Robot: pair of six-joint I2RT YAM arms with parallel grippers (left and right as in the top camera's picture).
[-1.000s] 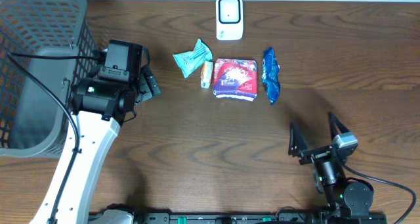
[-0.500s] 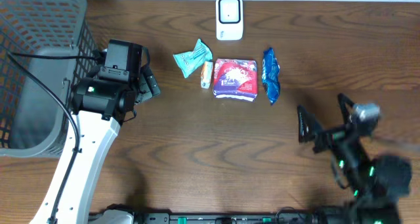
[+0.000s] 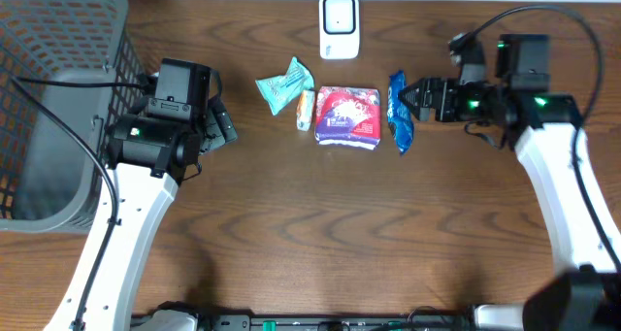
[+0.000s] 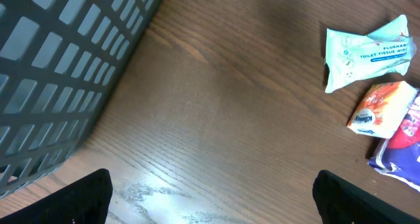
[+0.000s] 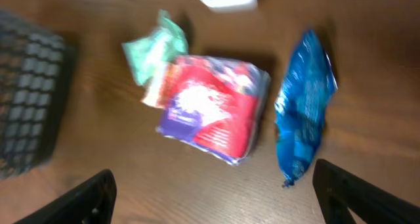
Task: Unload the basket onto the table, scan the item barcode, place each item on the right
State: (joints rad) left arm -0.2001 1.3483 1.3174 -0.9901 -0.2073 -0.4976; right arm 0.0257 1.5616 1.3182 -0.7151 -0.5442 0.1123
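Blue packet (image 5: pixel 305 106) just ahead of right jaws, spread wide.

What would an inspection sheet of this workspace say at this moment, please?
Surface: dark wood-grain table, no spills seen.
Job's things: white device at far edge; teal wipes pack, small orange pack, red-purple pack and blue packet in a row before it.
Clutter: nothing seen.
Grippers: left gripper open, empty, near the grey mesh basket; right gripper open, empty, by the blue packet.
Cables: black cable over the left arm; second cable looping above the right arm.
Surroundings: grey mesh basket at the table's left end.
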